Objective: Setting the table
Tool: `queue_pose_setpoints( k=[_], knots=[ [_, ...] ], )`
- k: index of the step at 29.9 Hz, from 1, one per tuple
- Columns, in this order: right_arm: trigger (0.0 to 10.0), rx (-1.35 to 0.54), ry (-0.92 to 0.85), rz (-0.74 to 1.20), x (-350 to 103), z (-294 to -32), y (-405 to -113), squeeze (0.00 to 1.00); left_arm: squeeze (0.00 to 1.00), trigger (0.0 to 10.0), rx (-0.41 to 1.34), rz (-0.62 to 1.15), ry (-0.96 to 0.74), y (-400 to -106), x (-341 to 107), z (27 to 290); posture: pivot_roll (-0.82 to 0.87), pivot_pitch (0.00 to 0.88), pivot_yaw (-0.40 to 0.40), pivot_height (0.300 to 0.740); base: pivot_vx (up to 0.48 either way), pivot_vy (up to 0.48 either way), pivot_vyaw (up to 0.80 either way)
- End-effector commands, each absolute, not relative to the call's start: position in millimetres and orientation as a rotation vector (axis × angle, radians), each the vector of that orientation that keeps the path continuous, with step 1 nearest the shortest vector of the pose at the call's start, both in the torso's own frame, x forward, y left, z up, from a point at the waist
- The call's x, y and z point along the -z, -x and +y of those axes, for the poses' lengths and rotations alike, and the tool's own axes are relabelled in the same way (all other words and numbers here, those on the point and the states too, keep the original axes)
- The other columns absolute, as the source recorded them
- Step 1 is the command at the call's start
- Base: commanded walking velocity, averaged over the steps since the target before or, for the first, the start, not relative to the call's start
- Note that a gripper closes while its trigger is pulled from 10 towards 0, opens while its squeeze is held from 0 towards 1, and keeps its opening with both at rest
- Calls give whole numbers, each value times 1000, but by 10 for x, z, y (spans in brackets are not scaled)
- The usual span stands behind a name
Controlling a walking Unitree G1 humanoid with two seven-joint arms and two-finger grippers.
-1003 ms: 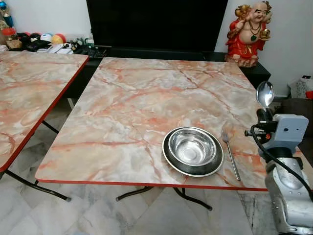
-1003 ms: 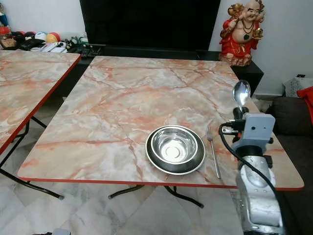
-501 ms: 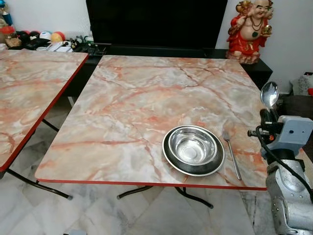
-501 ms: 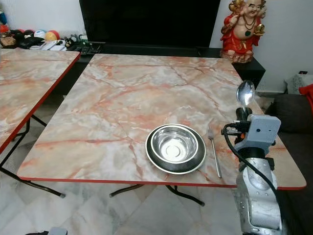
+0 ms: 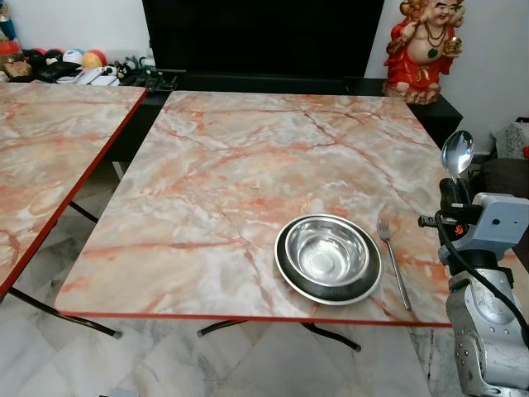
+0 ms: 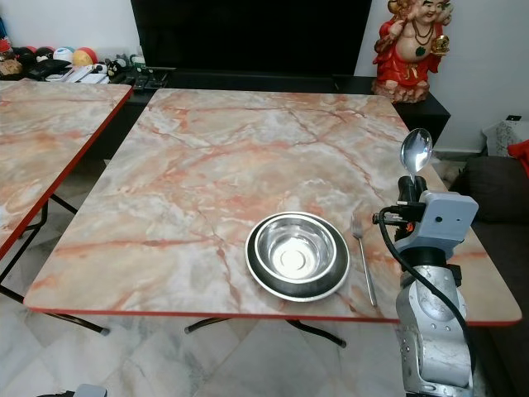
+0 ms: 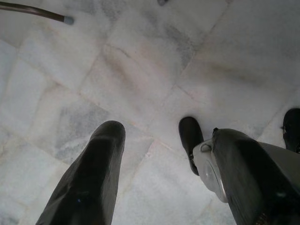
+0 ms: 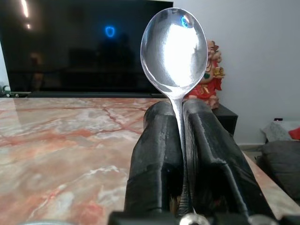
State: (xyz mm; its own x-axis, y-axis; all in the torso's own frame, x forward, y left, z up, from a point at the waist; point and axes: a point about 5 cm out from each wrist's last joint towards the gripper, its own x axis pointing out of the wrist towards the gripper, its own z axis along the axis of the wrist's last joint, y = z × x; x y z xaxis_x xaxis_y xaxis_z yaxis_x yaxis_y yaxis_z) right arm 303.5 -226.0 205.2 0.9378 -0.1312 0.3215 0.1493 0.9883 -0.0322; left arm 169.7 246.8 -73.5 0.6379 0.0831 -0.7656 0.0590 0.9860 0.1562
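One polished steel spoon (image 8: 174, 51) stands upright in the robot's right gripper (image 8: 180, 140), raised beside the right edge of the pink marble-patterned folding table (image 5: 248, 157).

The two black fingers are closed tight on the spoon's thin handle, its rounded end up. The piece looks light, stiff and slick, so a grip low on the narrow handle seems the safest hold; any slackening could let it slide or twist. On the table sit one shiny steel bowl (image 5: 326, 249) inside one dark round plate (image 5: 285, 269), with one steel fork (image 5: 393, 263) lying just to their right, apart from the rim. The left gripper (image 7: 154, 154) hangs idle over the pale tiled floor (image 7: 140, 70), fingers spread and empty. A second matching table (image 5: 50, 149) stands to the left.
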Motion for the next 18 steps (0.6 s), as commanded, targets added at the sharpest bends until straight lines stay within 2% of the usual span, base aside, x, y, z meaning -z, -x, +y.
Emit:
queue_pose_setpoints(
  k=[1, 4, 18],
  knots=[
    [10000, 147, 48, -344, -2090, -2263, -3033, 0, 0, 10000, -16, 901, -161, -1635, 765, 2469, -60, 132, -15, 740, 281, 0, 0],
    [10000, 148, 47, -345, -2091, -2265, -3033, 0, 0, 10000, -12, 908, -159, -1628, 770, 2467, -60, 132, -15, 740, 272, 0, 0],
    [10000, 182, 57, -327, -2060, -2298, -3019, 0, 0, 10000, -5, 903, -160, -1634, 767, 2461, -56, 130, -15, 740, 0, 0, 0]
  ],
)
